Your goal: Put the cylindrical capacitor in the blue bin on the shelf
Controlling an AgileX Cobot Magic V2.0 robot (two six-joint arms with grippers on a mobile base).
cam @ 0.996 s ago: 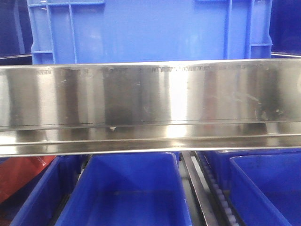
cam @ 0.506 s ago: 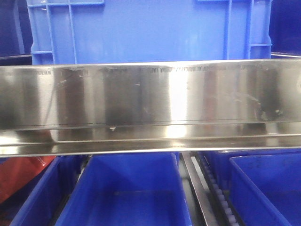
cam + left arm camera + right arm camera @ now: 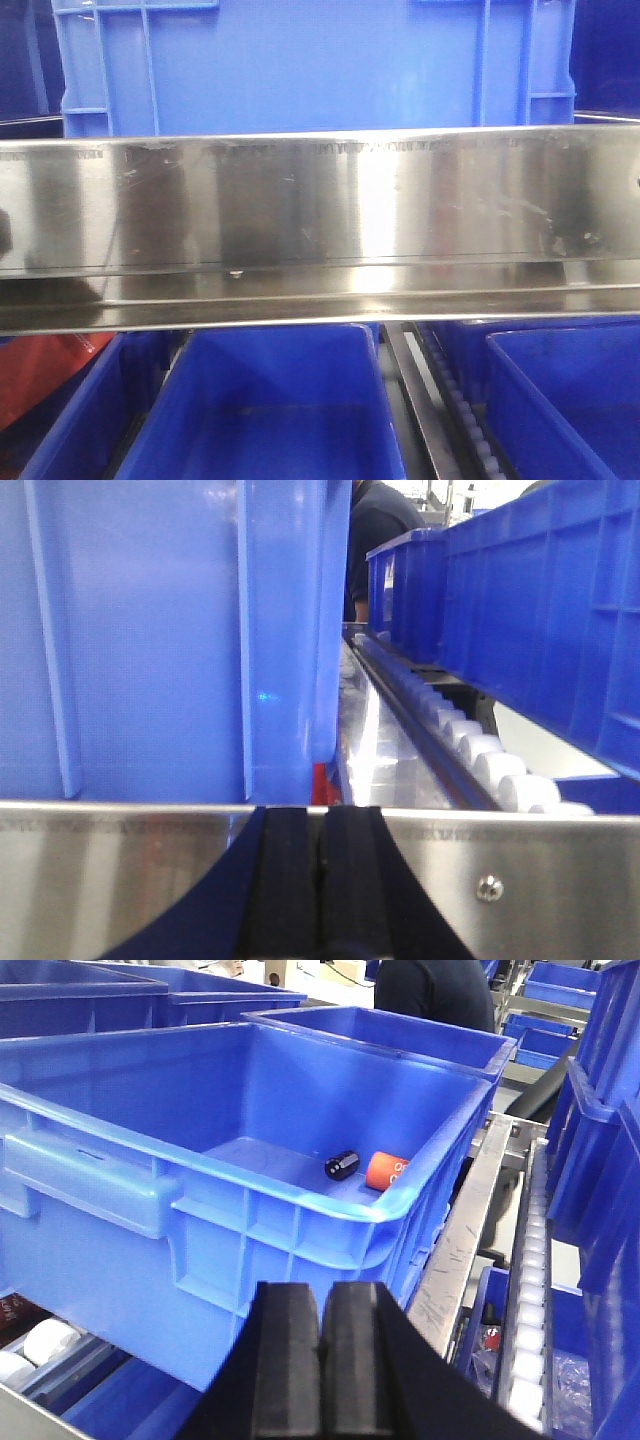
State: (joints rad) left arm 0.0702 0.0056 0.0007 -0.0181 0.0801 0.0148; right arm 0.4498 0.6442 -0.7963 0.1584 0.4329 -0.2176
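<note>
My right gripper (image 3: pixel 320 1360) has its two black pads pressed flat together with nothing between them, and my left gripper (image 3: pixel 320 880) is closed and empty in the same way. The cylindrical capacitor (image 3: pixel 341 1165) lies on its side on the floor of the blue bin (image 3: pixel 250 1185) ahead of and below my right gripper, well past the near wall, touching nothing of mine. Just beside it, further right, lies an orange cylinder (image 3: pixel 387 1171). I judge the placing is done: the part rests in the bin, so my pads have no reason to be apart.

My left gripper sits low in front of the shelf (image 3: pixel 560 880), level with its steel front rail, with a blue crate wall (image 3: pixel 150 640) rising right behind the rail. To its right a track of white rollers (image 3: pixel 480 765) runs away from me, and another blue bin (image 3: pixel 540 610) hangs over that track.

Beyond both grippers a person in dark clothes (image 3: pixel 435 990) stands behind the shelf. To the right of my right gripper, a steel divider (image 3: pixel 470 1230) and more rollers leave a narrow gap.
</note>
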